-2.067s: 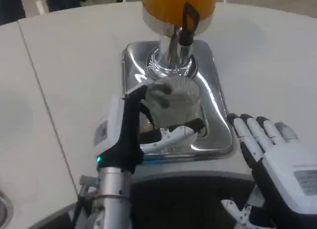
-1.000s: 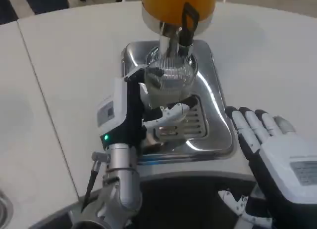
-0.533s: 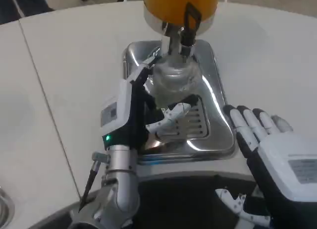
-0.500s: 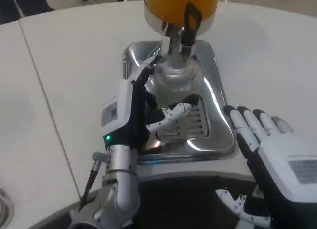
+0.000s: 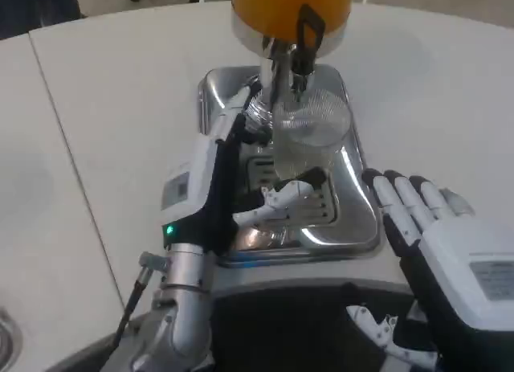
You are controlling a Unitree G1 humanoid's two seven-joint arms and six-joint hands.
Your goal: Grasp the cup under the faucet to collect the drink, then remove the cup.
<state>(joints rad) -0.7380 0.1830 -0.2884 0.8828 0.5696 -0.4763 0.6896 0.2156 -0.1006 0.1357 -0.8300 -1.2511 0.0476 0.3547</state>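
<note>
Nearest to us, our right hand (image 5: 450,251) hovers above the white table (image 5: 120,107) just right of the drip tray, fingers spread and holding nothing, much as it has for the past two seconds. Our left hand (image 5: 229,179) reaches out over the steel drip tray (image 5: 353,219), thumb pointing right across the grille (image 5: 309,199) and the upper fingers running up along the left of the spout column. Here we see the change: half a second ago the clear cup (image 5: 309,135) sat centred under the faucet with our fingers wrapped round it, and now it shows shifted to the right, its ribbed mouth lying just right of the faucet (image 5: 289,67) instead of under it. From this angle we cannot tell for sure whether the left hand is gripping the cup; the thumb looks to lie below its base and the fingers to its left, so the hold may have loosened or the cup may have slid within it. The cup looks clear, and we cannot make out drink in it. Beyond stands the orange tank (image 5: 289,6) with its black tap lever (image 5: 307,26). We judge that collecting is not secured: the mouth looks just a little right of the spout line, and the left hand is opening, probably to let go of the cup beneath the faucet.
</note>
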